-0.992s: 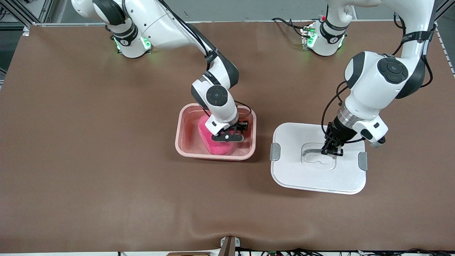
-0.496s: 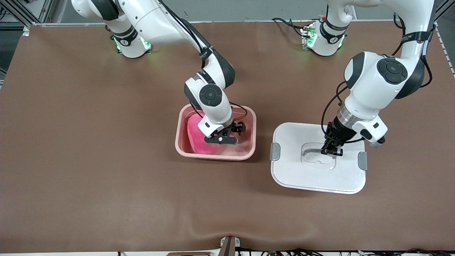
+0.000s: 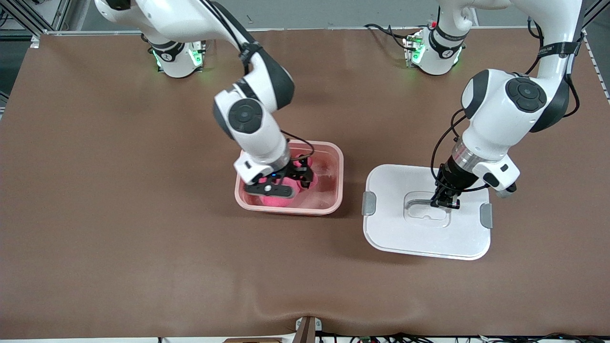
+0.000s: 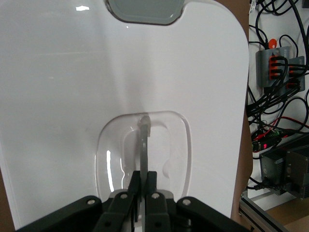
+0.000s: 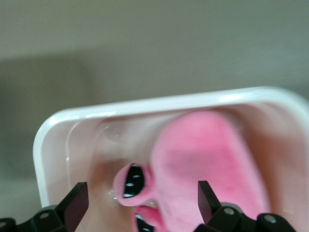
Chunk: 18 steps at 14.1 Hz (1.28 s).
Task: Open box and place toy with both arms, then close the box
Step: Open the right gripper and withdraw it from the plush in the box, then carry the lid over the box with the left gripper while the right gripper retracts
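Your toy (image 3: 286, 197) sits in the open box (image 3: 333, 157) at frame centre, so placing is done. The right gripper (image 3: 281, 183) hangs over it, fingers spread and empty. At lower right, the left gripper (image 3: 445, 202) pinches the handle (image 4: 144, 145) of the lid (image 3: 386, 233). Next you'd carry it over and seat it squarely.

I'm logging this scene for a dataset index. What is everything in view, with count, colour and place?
box: one, translucent pink, open, mid-table.
toy: one, hot-pink plush with dark eyes, inside the box.
lid: one, white with grey side clips, held in the air beside the box, toward the left arm's end.
handle: one, clear grey, raised from the lid's recess.
table: one, brown cover.
right gripper: one, black, open, over the toy in the box.
left gripper: one, black, shut on the handle.
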Available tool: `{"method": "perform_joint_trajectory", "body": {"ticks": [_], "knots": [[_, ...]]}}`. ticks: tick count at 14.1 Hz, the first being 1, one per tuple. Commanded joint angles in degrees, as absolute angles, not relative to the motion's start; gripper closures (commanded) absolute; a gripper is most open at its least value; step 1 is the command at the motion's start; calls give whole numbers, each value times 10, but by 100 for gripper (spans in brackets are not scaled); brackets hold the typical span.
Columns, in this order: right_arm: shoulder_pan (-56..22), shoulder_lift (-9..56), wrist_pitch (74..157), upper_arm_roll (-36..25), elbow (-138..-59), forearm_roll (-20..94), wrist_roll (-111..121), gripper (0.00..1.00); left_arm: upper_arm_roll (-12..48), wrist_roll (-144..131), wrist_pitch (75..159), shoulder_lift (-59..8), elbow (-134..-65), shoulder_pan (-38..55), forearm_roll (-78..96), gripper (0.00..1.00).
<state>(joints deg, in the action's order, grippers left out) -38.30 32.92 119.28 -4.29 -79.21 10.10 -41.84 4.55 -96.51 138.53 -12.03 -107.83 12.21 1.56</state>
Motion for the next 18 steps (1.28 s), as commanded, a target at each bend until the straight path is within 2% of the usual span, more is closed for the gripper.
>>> {"method": "perform_joint_trajectory", "body": {"ticks": [1,7,13,18], "knots": [[-322,272,1125,-33,-810,96,-377,0,50,-954,1393,-99,-1095,119,28,100],[-160,182,987,-33,-834,96,-128,0,90,-976,1393,-101,-1084,126,30,100],[-27,90,968,-33,-903,95,43,0,127,-1027,1393,-121,-1057,141,29,100],[-14,21,898,-33,-904,19,48,0,126,-1078,1393,-141,-1035,177,23,100]]}}
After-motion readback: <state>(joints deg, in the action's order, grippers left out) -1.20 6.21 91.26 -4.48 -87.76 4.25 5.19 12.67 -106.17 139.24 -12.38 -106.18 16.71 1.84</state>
